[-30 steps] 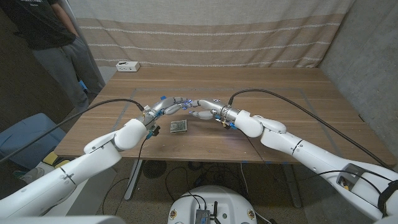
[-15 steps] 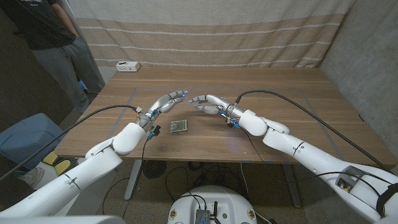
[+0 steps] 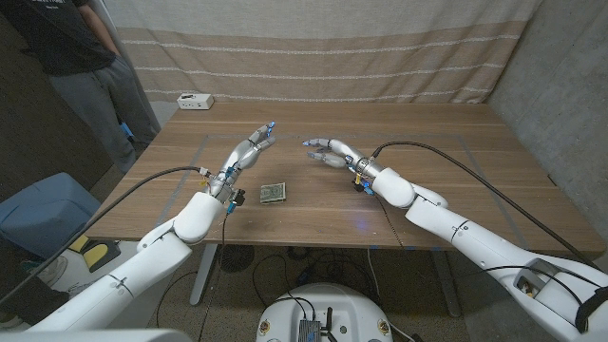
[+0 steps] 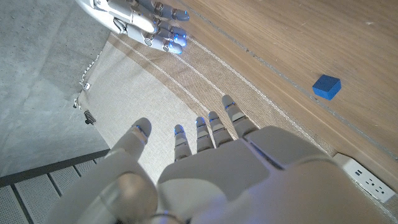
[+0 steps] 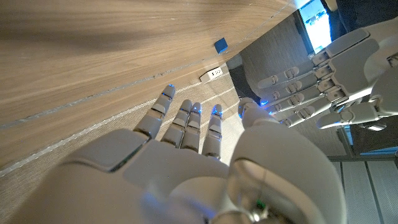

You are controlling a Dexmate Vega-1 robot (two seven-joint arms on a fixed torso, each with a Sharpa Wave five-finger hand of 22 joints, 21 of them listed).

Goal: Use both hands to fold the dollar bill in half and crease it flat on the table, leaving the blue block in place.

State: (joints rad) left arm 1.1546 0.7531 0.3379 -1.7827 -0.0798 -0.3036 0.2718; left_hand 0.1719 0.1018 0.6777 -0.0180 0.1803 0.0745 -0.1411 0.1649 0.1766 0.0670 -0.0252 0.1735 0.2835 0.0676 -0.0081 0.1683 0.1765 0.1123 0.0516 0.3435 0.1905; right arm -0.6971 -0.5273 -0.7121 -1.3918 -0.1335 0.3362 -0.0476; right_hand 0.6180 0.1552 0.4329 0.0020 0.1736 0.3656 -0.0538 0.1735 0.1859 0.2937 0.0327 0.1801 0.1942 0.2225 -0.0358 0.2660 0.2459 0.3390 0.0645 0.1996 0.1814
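Lighting's pretty even and soft here, we get no hard shadows on the table [image 3: 313, 214], just a faint bluish glare spot near its front edge. Corners of the head view go dim, especially the left side. Wrist views are softer: the left hand [image 4: 205, 180] and right hand [image 5: 180, 174] up close look blurry, with blue glow on the fingertips [image 5: 194, 109].

white power strip [image 3: 196, 101], standing person [image 3: 81, 57]
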